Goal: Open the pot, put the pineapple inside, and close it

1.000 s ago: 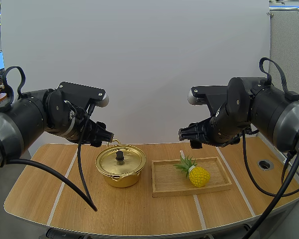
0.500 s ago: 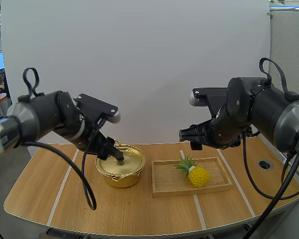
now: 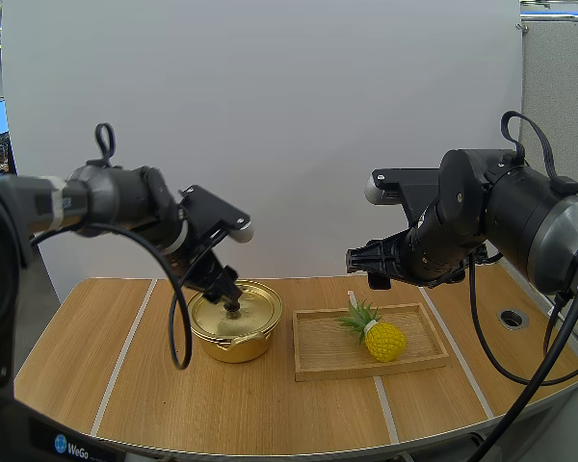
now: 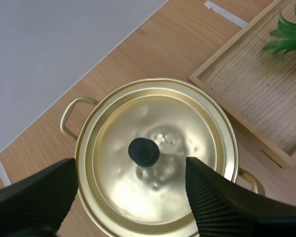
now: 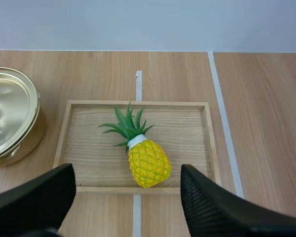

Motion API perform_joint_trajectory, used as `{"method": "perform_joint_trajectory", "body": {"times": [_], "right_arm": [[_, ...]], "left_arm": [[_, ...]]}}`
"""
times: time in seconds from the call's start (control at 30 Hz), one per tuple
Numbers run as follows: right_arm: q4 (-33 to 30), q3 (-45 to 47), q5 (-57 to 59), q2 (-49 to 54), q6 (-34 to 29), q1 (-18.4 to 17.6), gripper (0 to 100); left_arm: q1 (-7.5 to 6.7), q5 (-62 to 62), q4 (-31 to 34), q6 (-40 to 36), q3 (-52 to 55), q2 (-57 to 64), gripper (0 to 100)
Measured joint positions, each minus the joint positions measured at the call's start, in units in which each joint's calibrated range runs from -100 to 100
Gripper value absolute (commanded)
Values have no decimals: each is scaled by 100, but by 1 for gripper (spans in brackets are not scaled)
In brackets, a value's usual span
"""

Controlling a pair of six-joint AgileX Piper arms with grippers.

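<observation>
Hovering over the gold pot (image 3: 233, 337) (its lid (image 4: 187, 143) on), the left jaws stand open, one on each side of the black knob (image 4: 143, 151). The right jaws, open too, hang above the pineapple (image 5: 147, 160), which lies on the wooden tray (image 5: 192, 133) just beside the pot on the surface (image 3: 125, 385).

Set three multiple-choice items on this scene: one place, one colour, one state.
1. Where does the pineapple lie? A in the pot; B on the wooden tray; C on the bare table.
2. What colour is the knob on the lid? A black; B gold; C red.
3. The left hand is: A shut on the pineapple; B shut on nothing; C open.
Answers: 1 B, it lies inside the tray's rim. 2 A, dark against the gold lid. 3 C, its fingers stand apart over the lid.
</observation>
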State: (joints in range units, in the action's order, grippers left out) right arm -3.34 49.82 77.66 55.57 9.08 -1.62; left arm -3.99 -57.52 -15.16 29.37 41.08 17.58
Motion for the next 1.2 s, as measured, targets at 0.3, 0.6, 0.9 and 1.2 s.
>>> {"method": "perform_joint_trajectory", "body": {"times": [0.3, 0.6, 0.9, 1.2], "right_arm": [[0, 0, 0, 0, 0, 0, 100], [0, 0, 0, 0, 0, 0, 100], [0, 0, 0, 0, 11, 0, 100], [0, 0, 0, 0, 11, 0, 100]], "left_arm": [[-26, -130, -10, 0, -607, -983, 100], [-26, -168, -10, 0, -839, -1692, 100], [-26, -151, -10, 0, -839, -1896, 100], [-26, -335, -15, -10, -843, -1906, 0]]}}
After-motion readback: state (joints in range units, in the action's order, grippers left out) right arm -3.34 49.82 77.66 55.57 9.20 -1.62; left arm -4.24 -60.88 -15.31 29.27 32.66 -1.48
